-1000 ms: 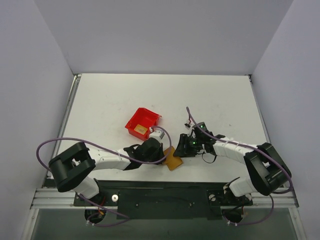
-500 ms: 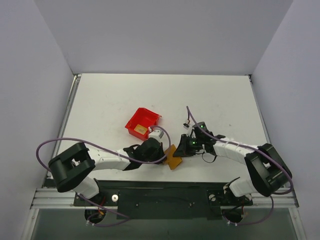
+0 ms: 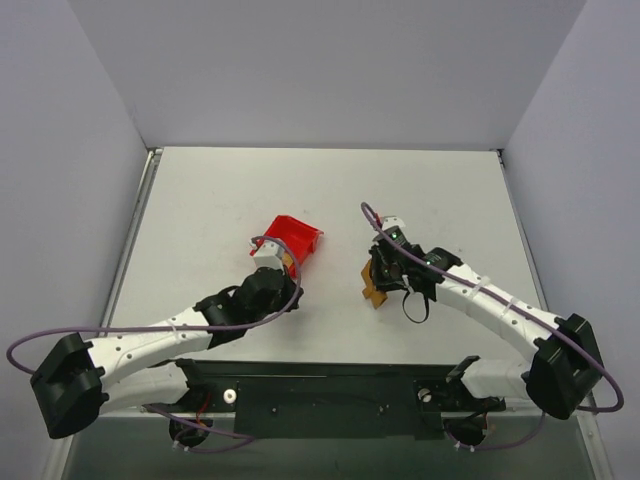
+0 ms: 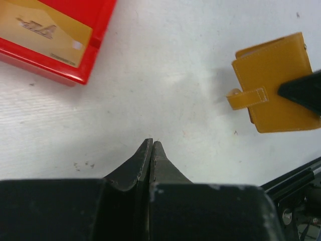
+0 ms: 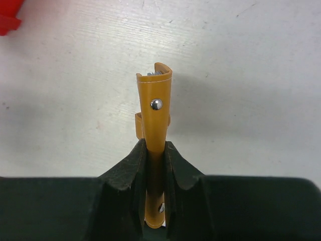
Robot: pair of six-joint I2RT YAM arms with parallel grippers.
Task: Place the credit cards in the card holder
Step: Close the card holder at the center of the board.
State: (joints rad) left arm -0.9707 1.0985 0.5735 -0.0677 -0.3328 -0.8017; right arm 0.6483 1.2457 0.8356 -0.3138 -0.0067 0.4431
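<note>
The red bin (image 3: 288, 243) sits on the white table (image 3: 200, 200), and everything else is placed from it.

One credit card (image 4: 47, 30) lies flat inside the bin, face up. It is golden, with a faint dark mark and a small pale square near one corner. In the top view the left wrist covers most of it. No other card can be made out in any view.

The left gripper (image 4: 151, 145) hangs just off the near side of the bin, over bare table. Its two fingers are pressed together with nothing between them. It touches neither the bin nor the card.

The card holder (image 5: 154, 115) is to the right of the bin and well apart from it, with open table between the two. The right gripper (image 5: 155, 145) is clamped on it, one dark finger against each flat face, so the right wrist camera sees it edge-on. A small metal stud (image 5: 156, 104) shows on that narrow edge. From the left wrist the holder looks folded shut, orange-tan, and its small tab (image 4: 246, 98) points towards the bin. A soft shadow falls on the table beside it. Whether its lower edge touches the table cannot be told
</note>
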